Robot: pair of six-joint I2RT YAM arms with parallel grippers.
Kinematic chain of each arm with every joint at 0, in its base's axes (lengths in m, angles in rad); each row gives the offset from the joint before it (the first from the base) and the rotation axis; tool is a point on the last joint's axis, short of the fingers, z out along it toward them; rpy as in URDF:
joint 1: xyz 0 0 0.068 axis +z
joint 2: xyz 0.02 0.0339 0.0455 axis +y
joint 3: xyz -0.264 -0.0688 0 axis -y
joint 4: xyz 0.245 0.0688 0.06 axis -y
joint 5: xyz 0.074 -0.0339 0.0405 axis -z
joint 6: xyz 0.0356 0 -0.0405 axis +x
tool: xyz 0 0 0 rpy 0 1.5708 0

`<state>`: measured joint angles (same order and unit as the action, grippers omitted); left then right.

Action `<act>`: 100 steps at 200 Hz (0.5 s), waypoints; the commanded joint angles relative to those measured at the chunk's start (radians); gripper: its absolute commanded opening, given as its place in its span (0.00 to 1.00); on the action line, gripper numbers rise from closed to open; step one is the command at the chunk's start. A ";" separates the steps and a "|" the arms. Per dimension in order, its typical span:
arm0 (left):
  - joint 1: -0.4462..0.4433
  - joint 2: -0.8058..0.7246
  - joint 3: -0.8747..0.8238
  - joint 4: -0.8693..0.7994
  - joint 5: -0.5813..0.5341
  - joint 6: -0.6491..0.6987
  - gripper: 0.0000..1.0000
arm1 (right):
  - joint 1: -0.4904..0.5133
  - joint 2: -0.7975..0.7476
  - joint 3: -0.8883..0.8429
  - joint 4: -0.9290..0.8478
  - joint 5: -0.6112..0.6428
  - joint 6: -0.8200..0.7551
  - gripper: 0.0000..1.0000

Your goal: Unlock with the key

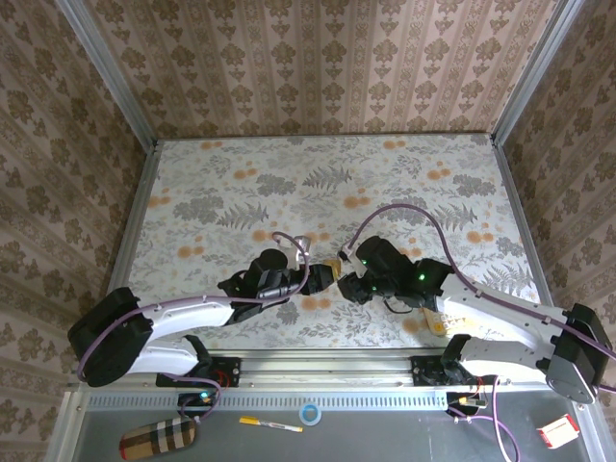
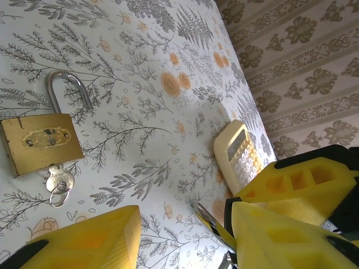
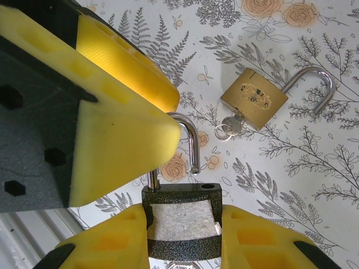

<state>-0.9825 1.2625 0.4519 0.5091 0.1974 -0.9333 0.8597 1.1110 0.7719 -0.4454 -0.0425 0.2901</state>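
My right gripper (image 3: 185,216) is shut on the body of a dark speckled padlock (image 3: 182,221) with a pale face. Its silver shackle (image 3: 190,143) stands raised, the free end out of its hole. The key of this padlock is hidden. My left gripper (image 2: 185,216) is open. One yellow finger (image 3: 123,140) covers the shackle's top left. In the left wrist view the shiny shackle (image 2: 216,224) lies between my left fingers, close to the right-hand one (image 2: 280,238). From above, both grippers (image 1: 325,276) (image 1: 348,284) meet at the table's middle front.
A brass padlock (image 3: 253,98) (image 2: 39,143) lies on the floral table with its shackle open and a small silver key with a ring (image 3: 229,126) in its keyhole. A cream calculator (image 2: 238,154) lies near the right wall. A plaid case (image 1: 157,438) and a pen (image 1: 269,423) lie on the front ledge.
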 commanded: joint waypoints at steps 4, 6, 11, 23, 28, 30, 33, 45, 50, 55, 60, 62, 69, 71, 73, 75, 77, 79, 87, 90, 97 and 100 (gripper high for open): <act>0.011 -0.036 -0.044 -0.093 -0.049 -0.018 0.49 | -0.021 -0.049 0.001 0.008 -0.013 0.007 0.04; 0.012 -0.041 -0.045 -0.094 -0.051 -0.020 0.51 | -0.022 -0.049 0.000 0.007 -0.014 0.007 0.04; 0.014 -0.055 -0.046 -0.100 -0.054 -0.026 0.54 | -0.024 -0.050 0.000 0.006 -0.014 0.009 0.04; 0.022 -0.091 -0.054 -0.111 -0.070 -0.039 0.60 | -0.028 -0.051 -0.003 0.007 -0.025 0.012 0.04; 0.026 -0.104 -0.055 -0.116 -0.074 -0.041 0.62 | -0.028 -0.053 -0.003 0.010 -0.036 0.012 0.04; 0.027 -0.109 -0.056 -0.116 -0.075 -0.042 0.63 | -0.029 -0.053 -0.003 0.011 -0.041 0.012 0.04; 0.031 -0.116 -0.056 -0.118 -0.074 -0.043 0.64 | -0.029 -0.053 -0.004 0.012 -0.047 0.014 0.04; 0.052 -0.133 -0.057 -0.101 -0.055 -0.053 0.67 | -0.032 -0.055 -0.006 0.016 -0.072 0.018 0.04; 0.066 -0.135 -0.063 -0.078 -0.037 -0.062 0.67 | -0.033 -0.056 -0.009 0.018 -0.084 0.019 0.04; 0.080 -0.135 -0.070 -0.037 -0.019 -0.075 0.68 | -0.035 -0.057 -0.011 0.021 -0.097 0.021 0.03; 0.092 -0.133 -0.078 0.008 0.004 -0.090 0.68 | -0.038 -0.059 -0.012 0.025 -0.115 0.024 0.04; 0.097 -0.131 -0.080 0.028 0.013 -0.096 0.69 | -0.039 -0.060 -0.013 0.027 -0.122 0.025 0.04; 0.113 -0.122 -0.084 0.091 0.045 -0.114 0.69 | -0.040 -0.063 -0.015 0.031 -0.138 0.027 0.03; 0.117 -0.119 -0.083 0.104 0.058 -0.118 0.69 | -0.040 -0.064 -0.015 0.032 -0.143 0.027 0.04; 0.119 -0.115 -0.080 0.117 0.067 -0.122 0.69 | -0.040 -0.065 -0.016 0.033 -0.145 0.027 0.03; 0.122 -0.112 -0.078 0.128 0.078 -0.125 0.69 | -0.041 -0.066 -0.016 0.032 -0.148 0.028 0.03; 0.123 -0.111 -0.075 0.138 0.088 -0.128 0.69 | -0.041 -0.066 -0.016 0.031 -0.152 0.028 0.03; 0.124 -0.105 -0.072 0.145 0.097 -0.131 0.69 | -0.042 -0.068 -0.016 0.031 -0.155 0.028 0.03; 0.125 -0.092 -0.058 0.165 0.125 -0.137 0.70 | -0.045 -0.070 -0.014 0.030 -0.167 0.027 0.03; 0.125 -0.087 -0.053 0.169 0.134 -0.138 0.70 | -0.046 -0.071 -0.013 0.029 -0.170 0.027 0.03; 0.124 -0.076 -0.043 0.177 0.154 -0.144 0.69 | -0.049 -0.072 -0.013 0.028 -0.181 0.027 0.03; 0.124 -0.071 -0.041 0.182 0.162 -0.147 0.69 | -0.049 -0.073 -0.013 0.028 -0.184 0.026 0.03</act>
<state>-0.8612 1.1622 0.3798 0.5636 0.2417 -1.0328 0.8200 1.0653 0.7631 -0.4446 -0.1555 0.3038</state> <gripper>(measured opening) 0.694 0.274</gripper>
